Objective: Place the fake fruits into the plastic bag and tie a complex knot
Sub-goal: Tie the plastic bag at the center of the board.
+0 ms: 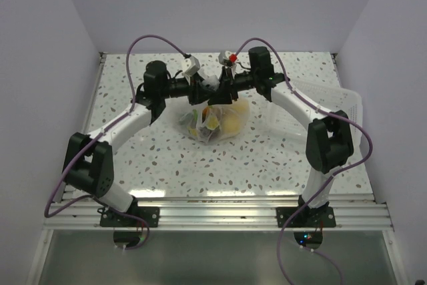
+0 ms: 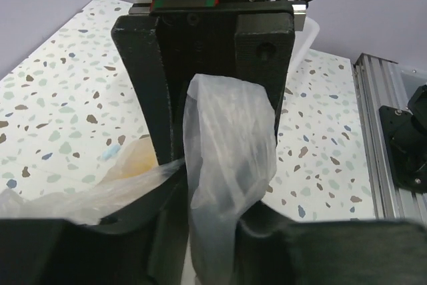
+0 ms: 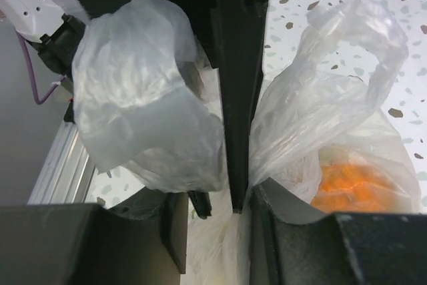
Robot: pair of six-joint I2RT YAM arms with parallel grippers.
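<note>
The speckled table [image 1: 133, 158] carries everything, and a white slotted tray [image 1: 343, 106] lies at its right side, near the right arm [image 1: 327, 141]. The left arm [image 1: 100, 158] and the right arm both reach to the middle of the table and meet there, tip to tip. Under the meeting point the plastic bag [image 1: 215, 123] sits on the table, and the fake fruits [image 1: 233, 122] are inside it, one yellow and, in the right wrist view, one orange [image 3: 347, 181]. The left gripper [image 1: 200, 89] is partly open around a loose strip of the bag's plastic [image 2: 227, 158]. The right gripper [image 1: 225, 85] is also partly open around bag plastic, with a puffed loop [image 3: 143, 91] just beside it. The neck [image 1: 212, 87] is bunched between both grippers; whether a knot is already made there, the views do not tell.
</note>
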